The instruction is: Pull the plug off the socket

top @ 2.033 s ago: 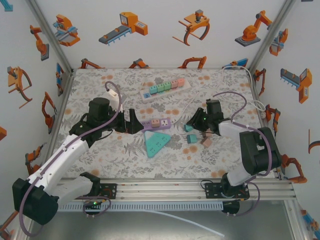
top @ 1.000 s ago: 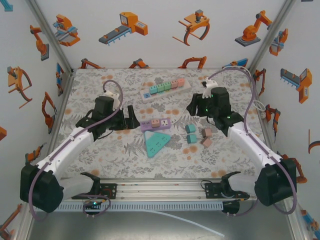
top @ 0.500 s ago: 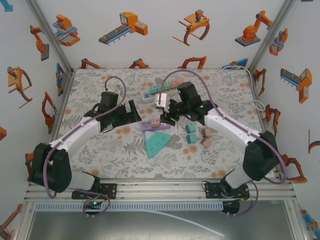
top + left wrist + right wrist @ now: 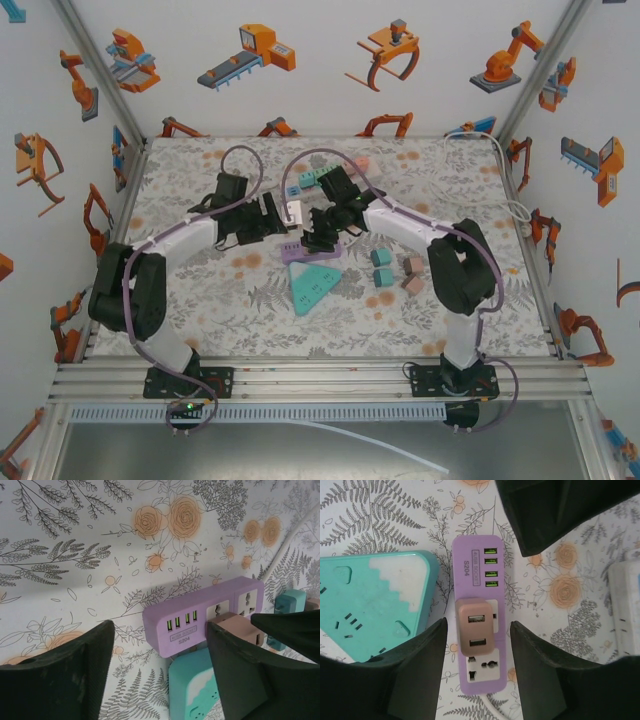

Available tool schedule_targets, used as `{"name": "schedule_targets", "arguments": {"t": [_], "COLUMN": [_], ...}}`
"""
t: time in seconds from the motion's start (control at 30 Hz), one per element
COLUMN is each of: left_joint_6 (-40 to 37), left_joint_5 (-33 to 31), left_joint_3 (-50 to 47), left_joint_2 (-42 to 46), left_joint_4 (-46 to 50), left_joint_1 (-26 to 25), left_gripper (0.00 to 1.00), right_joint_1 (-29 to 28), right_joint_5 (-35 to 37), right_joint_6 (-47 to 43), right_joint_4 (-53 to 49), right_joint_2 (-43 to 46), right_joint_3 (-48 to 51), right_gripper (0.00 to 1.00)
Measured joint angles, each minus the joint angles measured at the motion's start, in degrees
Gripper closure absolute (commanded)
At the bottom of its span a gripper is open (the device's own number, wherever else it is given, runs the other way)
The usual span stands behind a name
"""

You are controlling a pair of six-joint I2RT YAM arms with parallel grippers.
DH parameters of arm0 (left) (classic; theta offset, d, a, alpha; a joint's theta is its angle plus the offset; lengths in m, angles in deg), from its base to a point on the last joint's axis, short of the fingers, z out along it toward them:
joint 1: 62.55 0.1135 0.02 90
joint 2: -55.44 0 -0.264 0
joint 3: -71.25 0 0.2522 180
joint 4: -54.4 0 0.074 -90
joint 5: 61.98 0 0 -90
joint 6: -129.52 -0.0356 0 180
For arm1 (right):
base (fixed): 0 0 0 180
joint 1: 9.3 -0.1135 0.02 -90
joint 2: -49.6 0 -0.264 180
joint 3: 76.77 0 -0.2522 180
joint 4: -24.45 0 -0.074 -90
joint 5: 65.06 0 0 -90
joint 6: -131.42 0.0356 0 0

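Observation:
A purple socket strip (image 4: 322,250) (image 4: 476,570) (image 4: 195,617) lies on the floral mat with a brown plug (image 4: 476,629) (image 4: 236,628) seated in one of its outlets. My right gripper (image 4: 478,667) (image 4: 318,236) hovers over it, open. Its fingers (image 4: 417,672) stand either side of the strip, with a gap between each pad and the plug. My left gripper (image 4: 160,675) (image 4: 278,222) is open at the strip's USB end. Its right finger (image 4: 245,675) stands well away from the plug, and nothing is held.
A teal triangular socket (image 4: 312,285) (image 4: 370,605) (image 4: 192,692) lies against the purple strip's near side. A white power strip (image 4: 320,178) (image 4: 625,605) with coloured plugs sits behind. Small teal and brown blocks (image 4: 395,270) lie to the right, and a white cable (image 4: 515,205) runs along the right edge.
Both arms have closed in on the purple strip. The right gripper swung in from the right and came over the plug. The left gripper came down and its jaws narrowed.

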Motion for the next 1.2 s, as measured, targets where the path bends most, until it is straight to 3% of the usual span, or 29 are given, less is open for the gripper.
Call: {"name": "schedule_targets", "arguments": {"t": [0.63, 1.2], "left_joint_6": [-1.0, -4.0], "left_joint_5": [4.8, 4.0], "left_joint_3": [2.8, 7.8], "left_joint_2": [-8.6, -12.0], "left_joint_4": [2.7, 7.3], "left_joint_1": [-2.1, -3.7], "left_gripper": [0.48, 0.49], "right_joint_1": [-0.1, 0.1], "right_joint_5": [-0.6, -1.5], "right_joint_6": [0.2, 1.1], "right_joint_4": [0.0, -2.0], "right_joint_2": [-1.7, -1.7], "right_joint_3": [0.0, -0.7], "right_gripper": [0.69, 0.84]}}
